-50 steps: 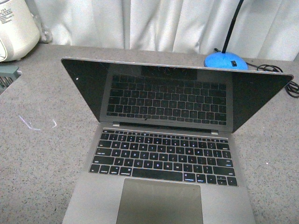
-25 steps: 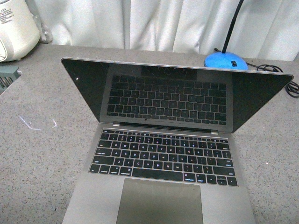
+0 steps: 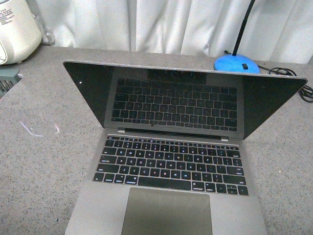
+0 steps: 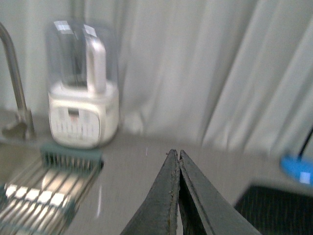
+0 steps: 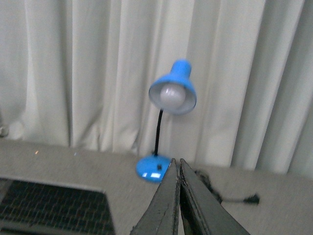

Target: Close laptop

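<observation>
The grey laptop [image 3: 168,196] stands open on the speckled grey table, its glossy black screen [image 3: 181,100] tilted back and mirroring the black keys. Neither gripper shows in the front view. My left gripper [image 4: 177,154] is shut and empty, held above the table; a corner of the laptop [image 4: 279,208] shows beside it. My right gripper [image 5: 176,162] is shut and empty, above the table; a dark corner of the laptop [image 5: 54,205] shows to one side of it.
A blue desk lamp [image 3: 236,62] with a black cable [image 3: 293,73] stands behind the laptop's right side; it also shows in the right wrist view [image 5: 172,90]. A white appliance [image 3: 14,29] stands at the back left, also in the left wrist view [image 4: 83,85]. A rack [image 4: 44,186] and a tap [image 4: 14,88] lie left. White curtains hang behind.
</observation>
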`<act>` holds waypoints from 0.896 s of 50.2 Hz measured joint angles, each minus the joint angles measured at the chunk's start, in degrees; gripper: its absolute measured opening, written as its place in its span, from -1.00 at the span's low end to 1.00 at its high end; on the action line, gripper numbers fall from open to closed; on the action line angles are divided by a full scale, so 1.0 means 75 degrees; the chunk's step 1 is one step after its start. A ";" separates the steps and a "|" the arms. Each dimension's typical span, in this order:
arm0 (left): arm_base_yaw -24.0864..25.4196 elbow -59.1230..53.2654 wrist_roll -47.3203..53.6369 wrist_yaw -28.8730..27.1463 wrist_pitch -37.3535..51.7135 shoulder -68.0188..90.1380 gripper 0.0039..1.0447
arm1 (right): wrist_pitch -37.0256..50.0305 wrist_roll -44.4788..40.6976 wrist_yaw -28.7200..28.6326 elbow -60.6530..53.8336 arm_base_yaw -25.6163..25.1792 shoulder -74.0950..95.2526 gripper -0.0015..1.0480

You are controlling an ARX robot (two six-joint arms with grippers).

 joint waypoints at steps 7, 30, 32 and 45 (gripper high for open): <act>0.0082 0.0000 -0.0627 -0.0356 0.1550 0.0711 -0.93 | 0.0251 0.0189 -0.0283 0.0041 -0.0839 0.0673 -0.97; -0.1384 0.0650 -0.0536 -0.0213 0.4129 0.5817 -0.93 | -0.0271 -0.0854 -0.0201 0.0562 0.0312 0.3745 -0.97; -0.1402 0.0868 -0.0466 -0.0096 0.4322 0.6271 -0.93 | 0.0058 -0.0950 -0.0265 0.0729 0.0361 0.4290 -0.97; -0.1480 0.1859 -0.0087 0.0417 0.4039 0.7600 -0.93 | 0.0548 -0.1507 -0.0650 0.1953 0.0259 0.6980 -0.97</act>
